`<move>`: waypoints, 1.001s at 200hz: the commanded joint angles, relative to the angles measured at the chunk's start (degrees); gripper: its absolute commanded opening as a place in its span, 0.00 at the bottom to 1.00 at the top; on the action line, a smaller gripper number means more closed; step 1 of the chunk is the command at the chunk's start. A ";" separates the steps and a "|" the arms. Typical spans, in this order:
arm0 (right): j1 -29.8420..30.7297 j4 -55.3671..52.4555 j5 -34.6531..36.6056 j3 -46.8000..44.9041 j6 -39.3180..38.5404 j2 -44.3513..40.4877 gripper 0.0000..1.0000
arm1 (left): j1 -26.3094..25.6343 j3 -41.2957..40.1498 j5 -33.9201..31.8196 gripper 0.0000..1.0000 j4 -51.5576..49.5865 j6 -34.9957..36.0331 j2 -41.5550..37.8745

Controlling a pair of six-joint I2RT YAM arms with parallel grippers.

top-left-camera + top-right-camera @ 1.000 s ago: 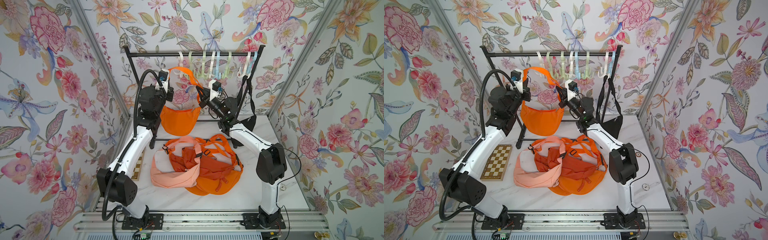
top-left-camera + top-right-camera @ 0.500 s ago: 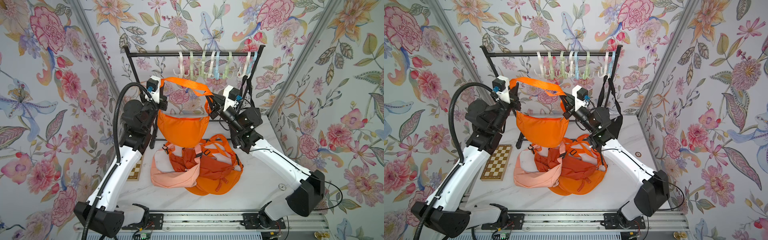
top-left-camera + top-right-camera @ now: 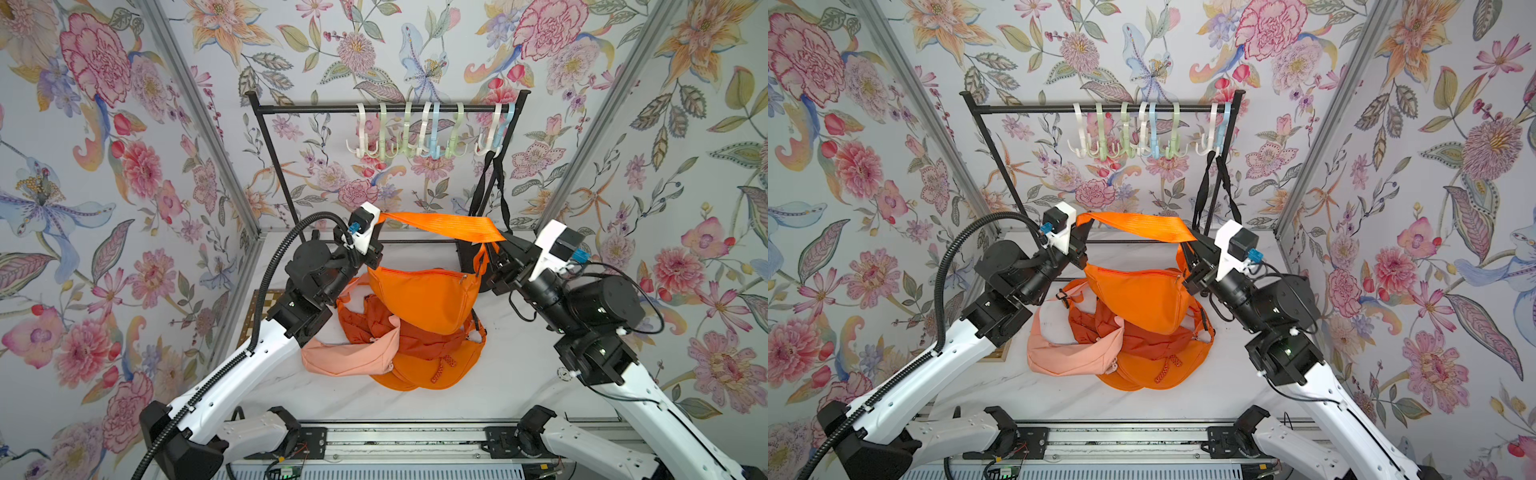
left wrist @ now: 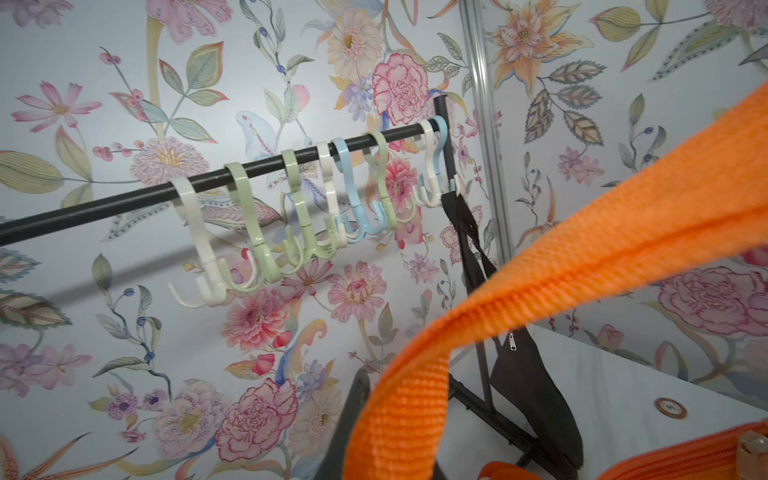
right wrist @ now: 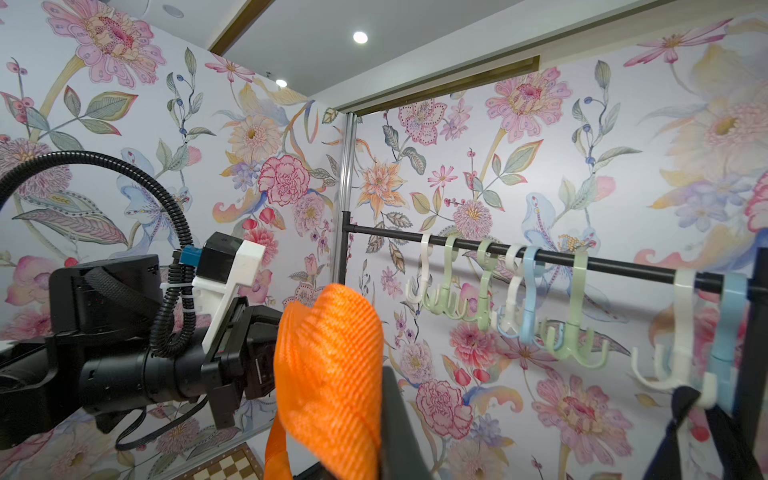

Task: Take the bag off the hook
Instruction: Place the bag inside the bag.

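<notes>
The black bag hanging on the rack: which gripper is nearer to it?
Right. The right gripper holds the orange strap close by the black bag; the left gripper holds the strap's other end, farther away.

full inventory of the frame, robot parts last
orange bag: 1, orange, hung by strap between both grippers, over pile
bag pile: at least 3, peach, rust, orange, table centre
black bag: 1, black, on an end hook of the rack
hooks: 8, white, green, blue, on the rack bar
rack: 1, black, table back
chessboard: 1, brown-cream, under left arm
table: 1, white
left gripper: 1, shut on strap
right gripper: 1, shut on strap
</notes>
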 commanded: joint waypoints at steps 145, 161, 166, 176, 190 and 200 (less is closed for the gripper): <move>0.04 -24.52 11.08 -22.93 8.39 -30.01 0.00 | -24.72 -16.34 -22.39 0.00 9.05 -4.65 -3.88; 0.04 -23.56 14.42 -25.73 8.35 -28.25 0.00 | -23.00 -16.02 -21.94 0.00 8.07 -6.23 -0.72; 0.04 -22.97 15.81 -26.61 8.11 -27.56 0.00 | -22.27 -15.95 -21.53 0.00 7.94 -7.04 0.29; -0.02 -21.33 18.44 -28.45 7.44 -25.87 0.00 | -20.56 -15.99 -20.32 0.00 8.23 -8.74 2.12; -1.21 -18.98 21.00 -29.86 8.47 -22.80 0.00 | -18.14 -16.26 -18.37 0.00 9.50 -10.72 4.50; -1.64 -17.20 21.21 -30.03 9.29 -19.70 0.00 | -16.44 -16.03 -17.00 0.00 10.02 -11.74 6.42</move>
